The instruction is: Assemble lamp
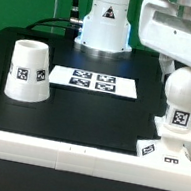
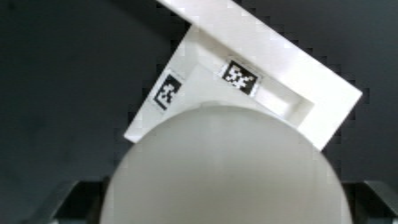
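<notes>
The ball-shaped white bulb point(image 1: 180, 98) stands upright on the low square base point(image 1: 174, 141) at the exterior view's right, near the front rail. My gripper point(image 1: 183, 75) comes down from above and grips the bulb's top. In the wrist view the bulb point(image 2: 222, 165) fills the foreground. A dark finger point(image 2: 75, 205) presses on one side of it and another on the opposite side. The base point(image 2: 294, 90) with its tags lies beyond the bulb. The tapered shade point(image 1: 29, 70) stands wide end down at the exterior view's left, apart from the gripper.
The marker board point(image 1: 93, 81) lies flat in the middle of the black table. A long white border rail point(image 1: 73, 156) runs along the front edge. The robot's white pedestal point(image 1: 104, 24) stands at the back.
</notes>
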`<control>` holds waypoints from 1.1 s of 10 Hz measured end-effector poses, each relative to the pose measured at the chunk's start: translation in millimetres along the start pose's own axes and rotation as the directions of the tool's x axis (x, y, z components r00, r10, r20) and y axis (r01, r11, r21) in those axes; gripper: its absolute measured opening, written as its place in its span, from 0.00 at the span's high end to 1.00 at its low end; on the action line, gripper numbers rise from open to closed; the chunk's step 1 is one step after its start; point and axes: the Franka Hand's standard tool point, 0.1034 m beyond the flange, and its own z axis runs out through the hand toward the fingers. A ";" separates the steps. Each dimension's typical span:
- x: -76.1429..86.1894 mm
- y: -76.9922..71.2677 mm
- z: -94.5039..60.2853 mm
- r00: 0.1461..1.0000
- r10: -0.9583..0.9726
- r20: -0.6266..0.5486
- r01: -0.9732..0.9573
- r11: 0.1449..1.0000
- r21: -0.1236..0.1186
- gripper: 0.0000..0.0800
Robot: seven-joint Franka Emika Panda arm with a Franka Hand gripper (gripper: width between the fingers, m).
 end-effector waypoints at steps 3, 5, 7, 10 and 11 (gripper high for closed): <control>-0.4 1.9 -0.7 0.988 0.157 0.009 -0.157 0.988 0.001 0.28; -2.3 2.3 -1.6 0.972 0.236 0.009 -0.236 0.972 -0.003 0.28; -3.4 1.8 -1.8 0.970 0.242 0.010 -0.242 0.970 -0.005 0.28; -5.7 1.0 -1.6 0.977 0.214 0.009 -0.214 0.977 -0.004 0.14; -11.5 2.3 -6.9 0.992 0.126 0.014 -0.126 0.992 -0.017 0.14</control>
